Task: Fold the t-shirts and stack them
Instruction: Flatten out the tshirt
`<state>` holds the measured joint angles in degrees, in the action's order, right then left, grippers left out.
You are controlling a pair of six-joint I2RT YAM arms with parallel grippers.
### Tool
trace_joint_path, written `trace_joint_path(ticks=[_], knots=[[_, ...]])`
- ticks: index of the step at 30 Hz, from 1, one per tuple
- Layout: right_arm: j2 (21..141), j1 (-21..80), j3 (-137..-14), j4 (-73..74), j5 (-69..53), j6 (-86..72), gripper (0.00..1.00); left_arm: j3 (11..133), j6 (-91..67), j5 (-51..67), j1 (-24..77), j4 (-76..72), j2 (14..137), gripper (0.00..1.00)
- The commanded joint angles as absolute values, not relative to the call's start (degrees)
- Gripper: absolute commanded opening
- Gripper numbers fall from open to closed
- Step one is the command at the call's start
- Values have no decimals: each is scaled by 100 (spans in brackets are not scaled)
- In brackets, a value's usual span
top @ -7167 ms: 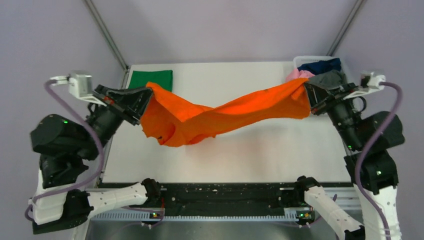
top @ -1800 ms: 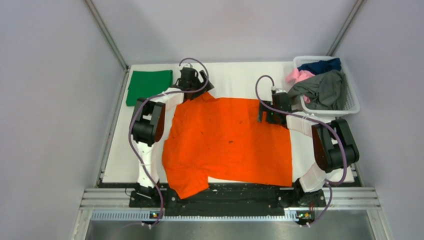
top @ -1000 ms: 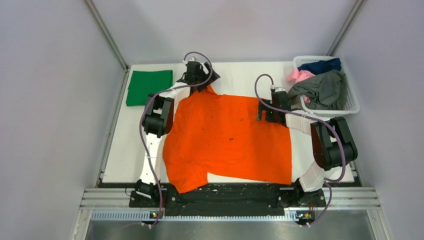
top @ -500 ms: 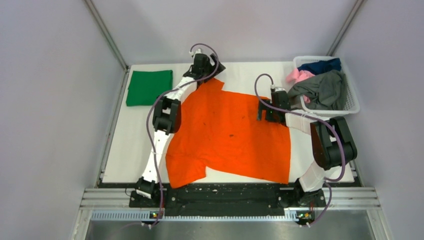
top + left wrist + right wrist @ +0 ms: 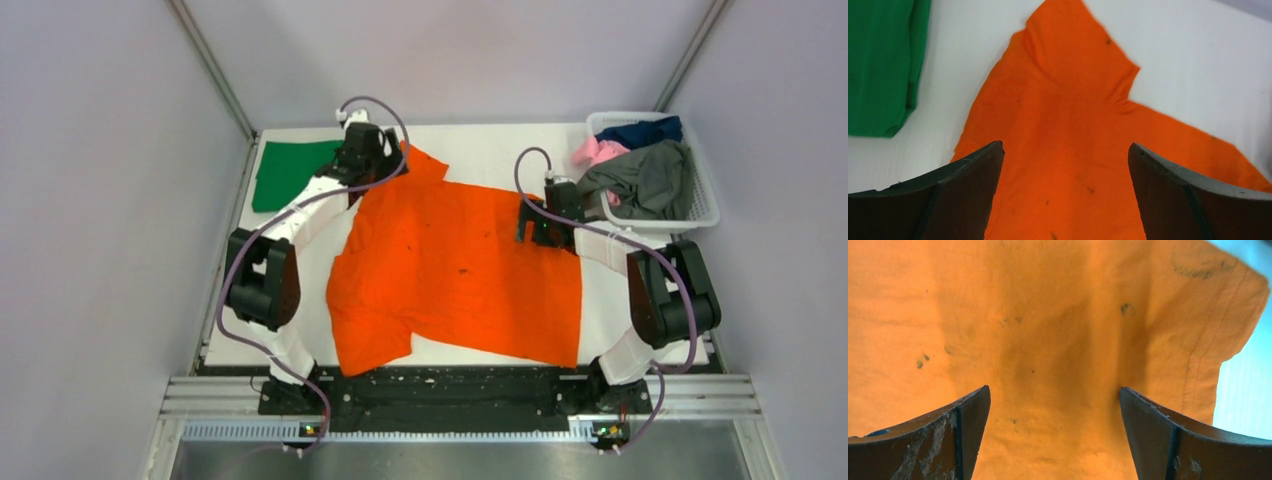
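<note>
Top view: the bright orange speckled cloth t-shirt (image 5: 460,270) is spread flat on the white counter (image 5: 480,150). Looks soft, light and floppy to me.

Left wrist: the left fingers (image 5: 948,200) gape wide over its far sleeve, holding nothing, with the folded green t-shirt (image 5: 878,65) alongside.

Right wrist: the right fingers (image 5: 923,440) are wide and empty too, above the hem corner. I'd pinch the edges there.

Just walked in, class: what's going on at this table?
An orange t-shirt lies spread flat on the table. The left gripper is open above its far sleeve, and the right gripper is open above its hem. Neither holds it. A folded green t-shirt lies far left. Grey, pink and navy ones sit in the basket.
</note>
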<state>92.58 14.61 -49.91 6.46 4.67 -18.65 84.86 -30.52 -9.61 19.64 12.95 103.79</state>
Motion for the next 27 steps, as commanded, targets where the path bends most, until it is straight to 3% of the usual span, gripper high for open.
trace_joint_path(ticks=[1,11,22,27], knots=[[9297,1502,-4908,709,353,-2136,99,7582,-3206,-1171,1983,1504,10254,99],[9113,1502,-4645,979,733,-2403,99,6902,-3872,-92,2063,1246,10768,97],[8839,1500,-4505,1019,696,-2432,99,7471,-4555,-90,3431,1269,11698,97],[8842,1503,-4518,1077,767,-2391,99,7467,-4892,-219,3674,1427,11562,97]])
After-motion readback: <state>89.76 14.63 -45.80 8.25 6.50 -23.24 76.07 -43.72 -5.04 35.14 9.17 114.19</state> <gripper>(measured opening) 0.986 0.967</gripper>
